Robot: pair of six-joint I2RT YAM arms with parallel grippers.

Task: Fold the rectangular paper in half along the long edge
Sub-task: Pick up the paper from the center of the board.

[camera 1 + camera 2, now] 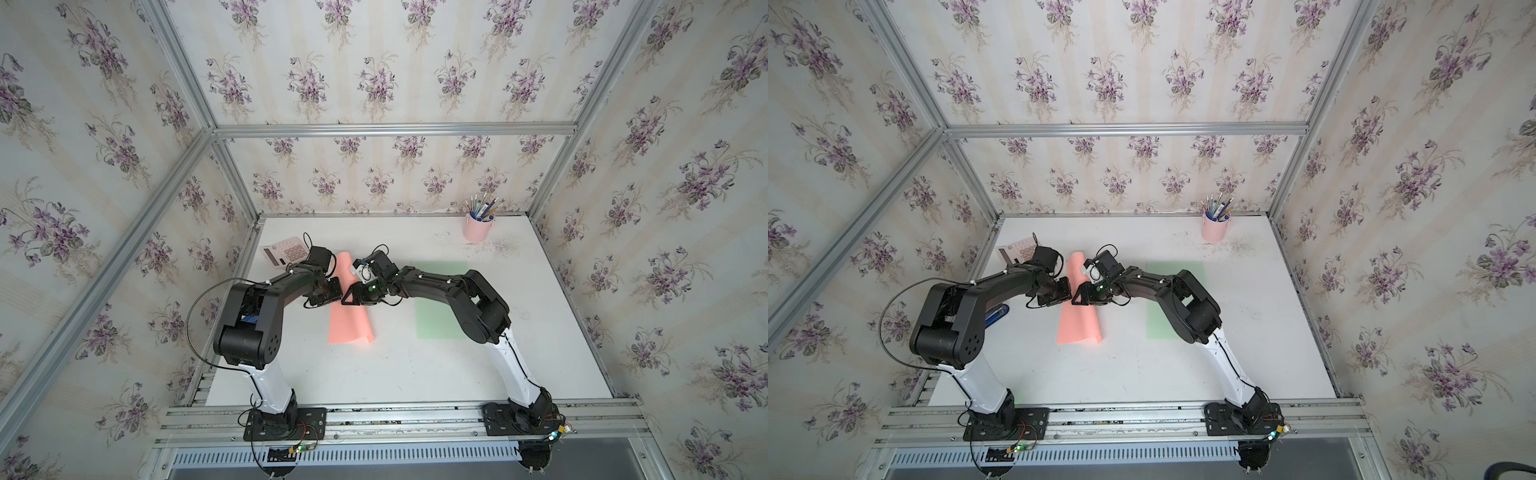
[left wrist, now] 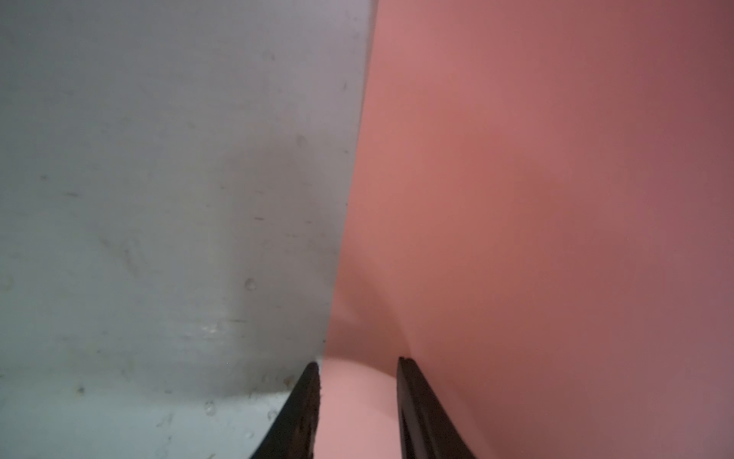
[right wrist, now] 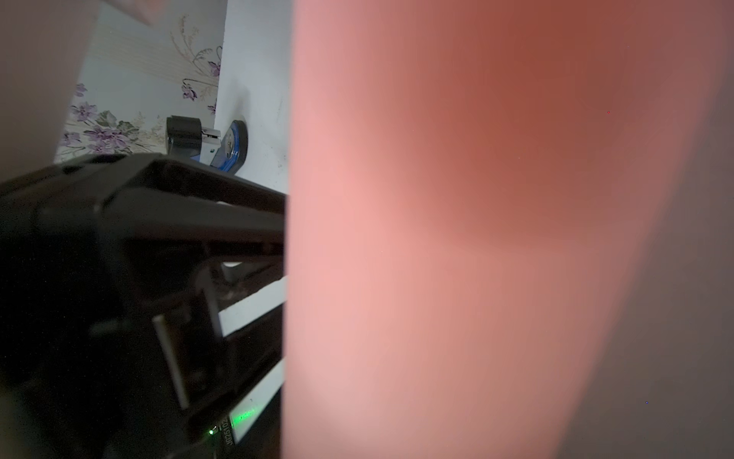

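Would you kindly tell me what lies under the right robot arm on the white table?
A pale green rectangular paper sheet lies flat under the right arm. Its far strip and near-left part show; the arm covers the rest.

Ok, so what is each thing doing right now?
Pink paper: folded over loosely, not creased flat.
Green paper: flat, unfolded.
Pen cup: upright, full of pens.
Calculator: lying face up.
Left gripper: open, at the pink paper's edge.
Right gripper: over the pink paper; opening unclear.
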